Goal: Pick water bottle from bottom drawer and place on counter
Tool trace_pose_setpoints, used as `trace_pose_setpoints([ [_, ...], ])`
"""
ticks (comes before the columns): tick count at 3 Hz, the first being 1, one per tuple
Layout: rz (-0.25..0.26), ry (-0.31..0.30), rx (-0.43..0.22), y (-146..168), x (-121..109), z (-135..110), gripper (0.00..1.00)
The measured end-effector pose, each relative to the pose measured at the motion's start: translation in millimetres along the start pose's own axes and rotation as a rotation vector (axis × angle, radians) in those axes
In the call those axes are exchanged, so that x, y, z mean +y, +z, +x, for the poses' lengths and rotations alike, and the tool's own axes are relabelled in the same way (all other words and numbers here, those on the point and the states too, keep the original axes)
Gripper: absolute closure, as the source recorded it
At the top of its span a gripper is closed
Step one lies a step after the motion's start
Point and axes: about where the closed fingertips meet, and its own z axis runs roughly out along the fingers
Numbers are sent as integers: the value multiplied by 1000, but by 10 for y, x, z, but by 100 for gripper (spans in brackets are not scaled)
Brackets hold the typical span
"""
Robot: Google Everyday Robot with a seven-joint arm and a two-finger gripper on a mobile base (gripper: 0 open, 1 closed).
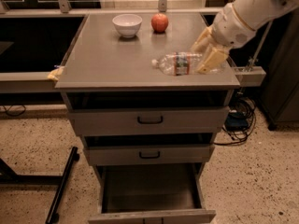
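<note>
The water bottle (pixel 180 63) is clear with a white cap pointing left and a dark label band. It lies sideways over the right front part of the grey counter (pixel 112 55). My gripper (pixel 205 52) comes in from the upper right and is shut on the bottle's base end, its pale fingers (pixel 211 59) on either side of it. I cannot tell whether the bottle touches the counter. The bottom drawer (pixel 152 190) is pulled open below and its inside looks empty.
A white bowl (pixel 127 24) and a red apple (pixel 160 22) sit at the back of the counter. A yellow rag (pixel 56 73) hangs at the left edge. Two shallower drawers with black handles (pixel 150 120) are slightly open. Cables (pixel 238 120) lie on the floor at right.
</note>
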Motion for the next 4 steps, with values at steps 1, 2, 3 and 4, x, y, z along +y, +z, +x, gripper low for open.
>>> trace_pose_setpoints([
  [1, 8, 0, -9, 120, 8, 23, 100],
  [2, 19, 3, -61, 437, -192, 56, 100],
  [3, 10, 24, -134, 848, -437, 85, 100],
  [4, 9, 41, -163, 1007, -585, 99, 100],
])
